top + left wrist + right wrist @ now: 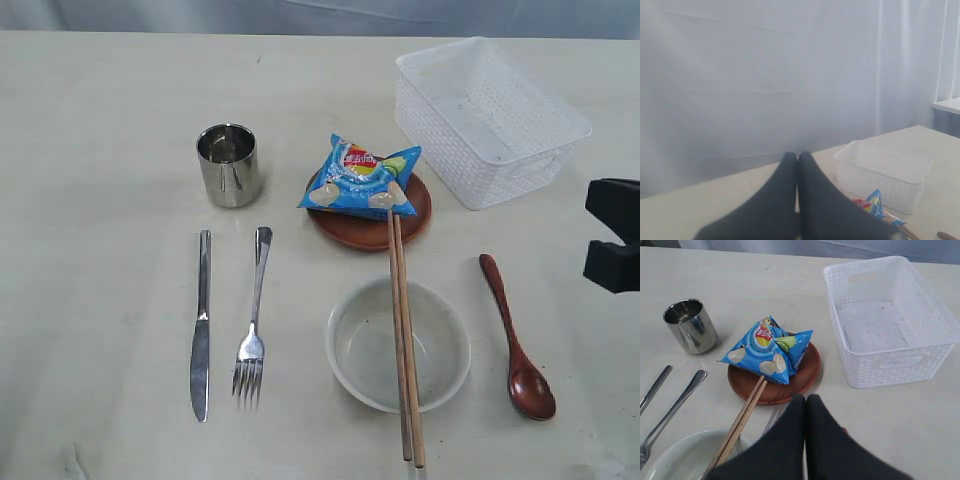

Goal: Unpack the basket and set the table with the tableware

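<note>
The table (pixel 100 100) is a wide, pale cream top with faint grain, and behind its far edge hangs a plain grey-white curtain (pixel 740 75). The basket (pixel 452 150) sits on the far right of the table, upright, with only its bare white floor showing inside. Just beside it, toward the middle, the reddish-brown plate (pixel 345 232) carries a blue snack bag (pixel 362 178), which covers most of it. The white bowl (pixel 340 350) stands nearer the front edge; the wooden chopsticks (pixel 402 340) lie side by side across its rim, their far ends reaching onto the plate at the bag, and nothing else shows in it. The steel cup (pixel 229 165) stands upright to the left of the plate, and its inside shows only polished metal. In front of the cup the knife (pixel 202 320) and fork (pixel 254 320) lie parallel and apart, flat on the table. The dark red spoon (pixel 512 335) lies to the right of the bowl, its bowl end toward the front. The left gripper (pixel 798 156) is raised above the table with its fingers pressed together on nothing. The right gripper (pixel 806 400) hangs over the right side of the table, likewise clenched and holding nothing.
</note>
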